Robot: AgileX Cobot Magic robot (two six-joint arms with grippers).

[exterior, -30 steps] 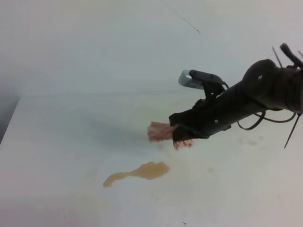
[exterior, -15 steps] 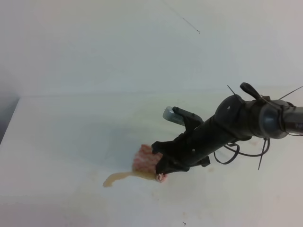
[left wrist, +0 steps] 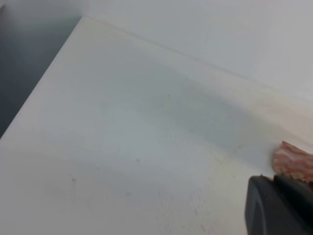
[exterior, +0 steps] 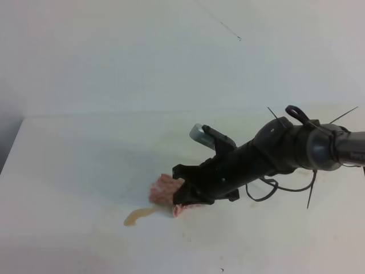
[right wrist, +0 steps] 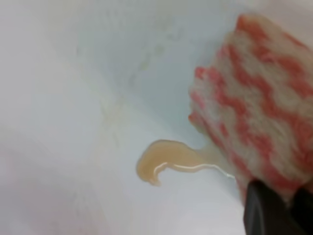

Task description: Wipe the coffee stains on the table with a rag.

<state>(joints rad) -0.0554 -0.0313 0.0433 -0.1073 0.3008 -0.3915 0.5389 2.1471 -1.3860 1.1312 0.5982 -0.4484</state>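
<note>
My right gripper (exterior: 183, 198) is shut on the pink and white striped rag (exterior: 162, 190) and holds it down on the white table (exterior: 74, 165). The rag covers the wide part of the coffee stains. Only the thin tan tail (exterior: 138, 216) sticks out to the left of the cloth. In the right wrist view the rag (right wrist: 254, 107) fills the right side, with the curved tail (right wrist: 171, 160) running out from under it and a dark fingertip (right wrist: 271, 210) at the bottom right. The left wrist view catches the rag's corner (left wrist: 293, 164) at its right edge. My left gripper shows at the bottom right of that view.
A pale wall (exterior: 142, 51) rises behind the table's far edge. The table's left edge (exterior: 11, 148) drops to a dark gap. Loose black cables (exterior: 296, 182) hang from the right arm. Faint yellowish smears mark the tabletop around the rag.
The right gripper has come down and to the left with the rag. It went from hovering above the table onto the puddle, whose blob is now covered.
</note>
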